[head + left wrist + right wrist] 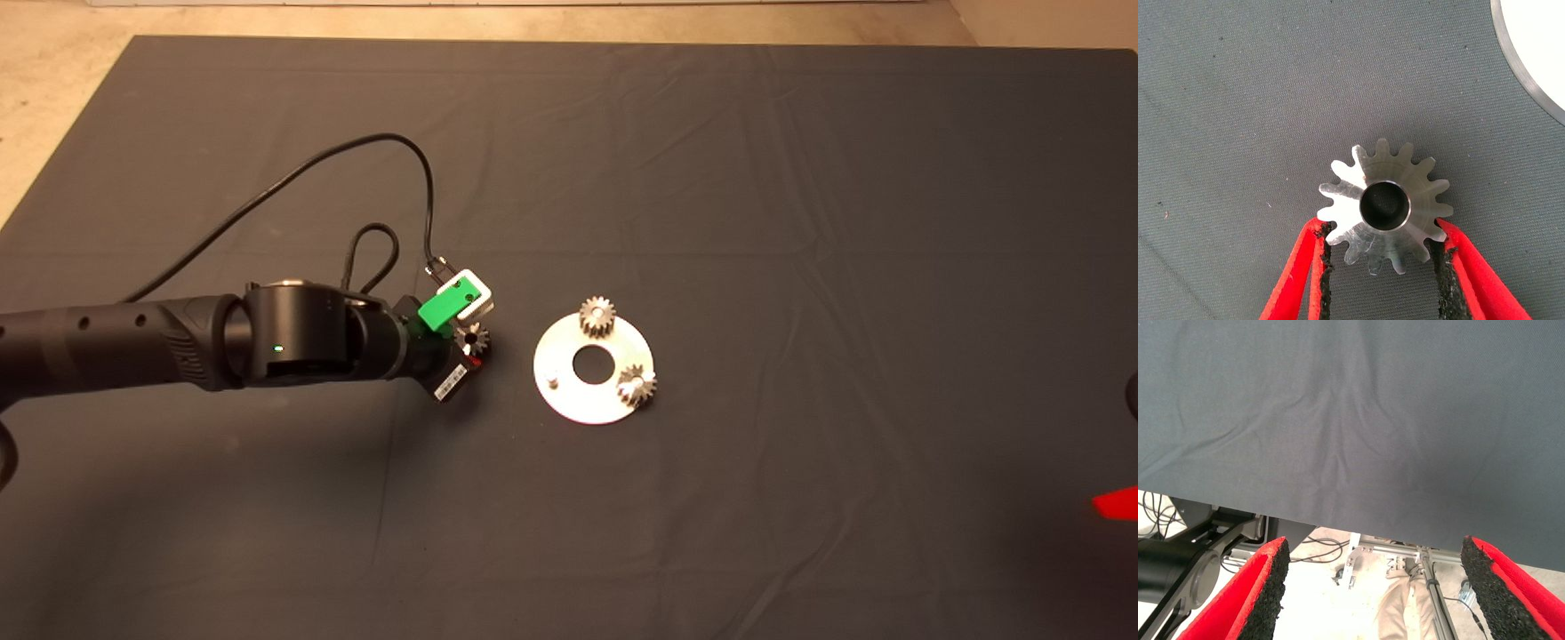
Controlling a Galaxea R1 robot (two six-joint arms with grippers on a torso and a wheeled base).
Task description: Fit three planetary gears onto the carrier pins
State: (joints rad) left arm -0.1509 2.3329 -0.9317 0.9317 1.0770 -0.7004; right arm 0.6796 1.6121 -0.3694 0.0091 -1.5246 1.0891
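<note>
Now my left arm reaches in level from the 9 o'clock edge of the surface, wrist bent so the left gripper points down at the mat. Its pads pinch one gear by the teeth on opposite sides, and the gear's shiny face and dark centre hole look straight up at my wrist camera. In the head view that held gear sits just at 9 o'clock of the disc, near it but apart from its rim; a curved sliver of the disc's edge shows in the corner of the left wrist view.

On the disc, a second gear sits at 12 o'clock and a third gear at about 4 o'clock. The bare pin stands at about 8 o'clock, on the side nearest my gripper.

My right gripper waits at the surface's 4 o'clock edge, its fingers spread wide with nothing between them, looking past the mat's hem at a frame and a person's leg.
</note>
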